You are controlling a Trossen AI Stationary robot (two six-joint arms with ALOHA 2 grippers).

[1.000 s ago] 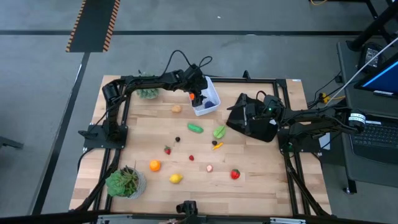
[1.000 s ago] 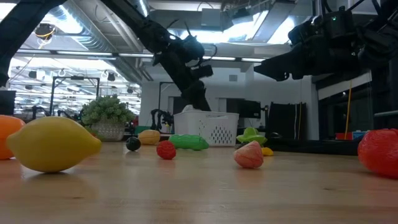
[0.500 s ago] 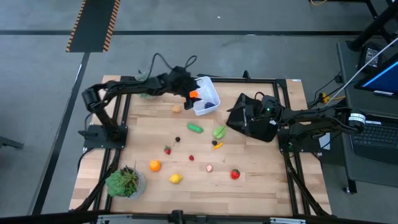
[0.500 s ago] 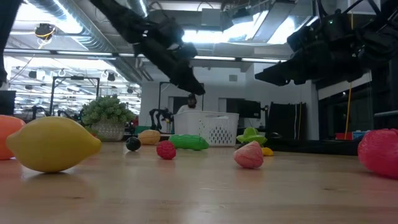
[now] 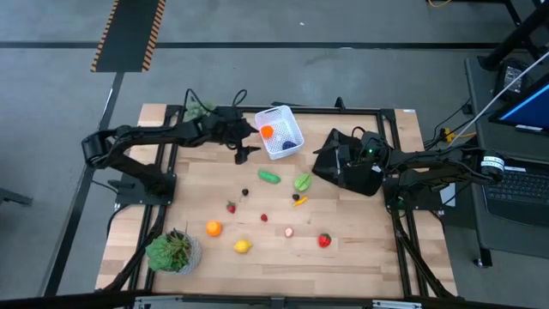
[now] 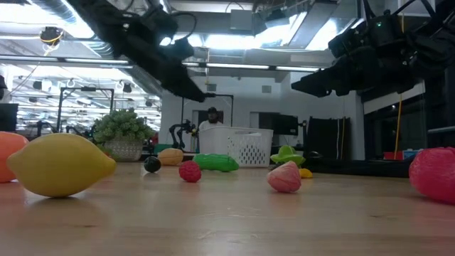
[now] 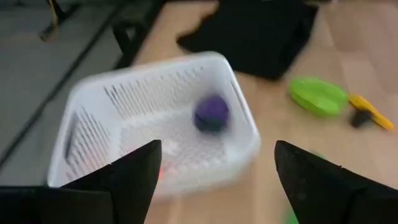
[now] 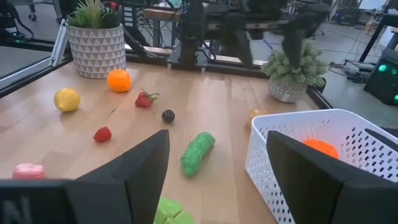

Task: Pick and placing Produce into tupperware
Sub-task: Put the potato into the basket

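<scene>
From above, the white tupperware (image 5: 280,133) sits at the far middle of the bench (image 5: 360,257), holding an orange piece (image 5: 268,131) and a dark purple piece (image 5: 289,142). The left gripper (image 5: 243,153) hangs just beside the tub's left corner, empty; the right gripper (image 5: 330,161) waits over the black cloth (image 5: 352,176) at the bench's right. Loose produce lies nearer: a green cucumber (image 5: 269,177), a light green leafy piece (image 5: 302,182), an orange (image 5: 213,228), a lemon (image 5: 243,246) and a red piece (image 5: 324,241), with a potted plant (image 5: 173,251) at the near left corner. At bench height, the lemon (image 6: 60,164) looms closest, the tub (image 6: 236,147) stands behind the cucumber (image 6: 217,162), and the left arm slants overhead. The left wrist view shows its jaws spread wide above the tub (image 7: 158,118), the purple piece (image 7: 211,113) inside. The right wrist view shows its own jaws likewise spread, facing the tub (image 8: 311,155), the cucumber (image 8: 197,152) and a strawberry (image 8: 144,99).
</scene>
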